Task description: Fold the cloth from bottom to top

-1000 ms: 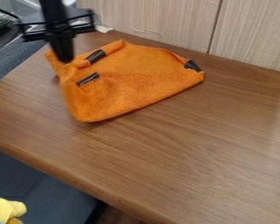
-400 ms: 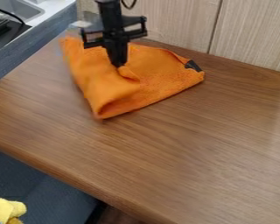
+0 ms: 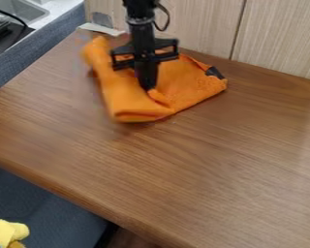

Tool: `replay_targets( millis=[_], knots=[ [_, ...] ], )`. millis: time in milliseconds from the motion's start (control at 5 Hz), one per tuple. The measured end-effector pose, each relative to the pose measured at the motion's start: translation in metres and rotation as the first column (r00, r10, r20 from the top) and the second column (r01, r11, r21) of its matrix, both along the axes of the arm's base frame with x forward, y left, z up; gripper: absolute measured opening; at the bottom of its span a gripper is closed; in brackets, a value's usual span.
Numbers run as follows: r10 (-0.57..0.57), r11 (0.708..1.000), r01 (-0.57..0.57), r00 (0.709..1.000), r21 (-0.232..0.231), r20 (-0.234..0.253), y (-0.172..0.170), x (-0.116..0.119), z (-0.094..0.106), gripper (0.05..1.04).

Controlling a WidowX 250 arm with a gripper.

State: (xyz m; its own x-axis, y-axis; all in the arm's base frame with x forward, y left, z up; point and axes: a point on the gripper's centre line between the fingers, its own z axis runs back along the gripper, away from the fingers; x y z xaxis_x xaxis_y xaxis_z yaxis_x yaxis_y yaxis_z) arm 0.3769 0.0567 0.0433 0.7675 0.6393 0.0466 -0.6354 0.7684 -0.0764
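Observation:
The black gripper [image 3: 147,88] hangs down over the middle of the orange cloth [image 3: 126,104], shut on a pinched bit of it. Cloth bunches up around the fingertips. The left part of the cloth is folded over toward the right, with a rounded fold at its lower edge. A black patch marks the right corner, which lies on the table. The arm hides part of the cloth's back.
The cloth lies on the brown wooden table [image 3: 203,164], near the pale wood-panel wall [image 3: 209,24]. A small light-coloured item [image 3: 100,28] stands at the table's back left corner. Something yellow [image 3: 6,231] is below the table's front edge.
The gripper has moved right and slightly toward the camera, drawing the cloth's left part over with it. The cloth's left and lower edges have pulled in, and its left black patches are now covered.

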Motion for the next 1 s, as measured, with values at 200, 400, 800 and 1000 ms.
replay_targets(
  millis=[200,400,800,1000],
  knots=[
    [-0.007,1.000,0.007,0.999,-0.009,-0.036,-0.001,-0.001,0.004,0.256],
    [0.037,0.999,-0.038,0.998,-0.028,-0.054,0.000,-0.010,0.002,0.527],
    [0.025,1.000,-0.025,1.000,-0.008,0.004,0.011,-0.013,0.029,1.011],
    [0.008,1.000,-0.008,1.000,0.007,0.009,0.014,-0.016,0.039,1.009]
  ],
)
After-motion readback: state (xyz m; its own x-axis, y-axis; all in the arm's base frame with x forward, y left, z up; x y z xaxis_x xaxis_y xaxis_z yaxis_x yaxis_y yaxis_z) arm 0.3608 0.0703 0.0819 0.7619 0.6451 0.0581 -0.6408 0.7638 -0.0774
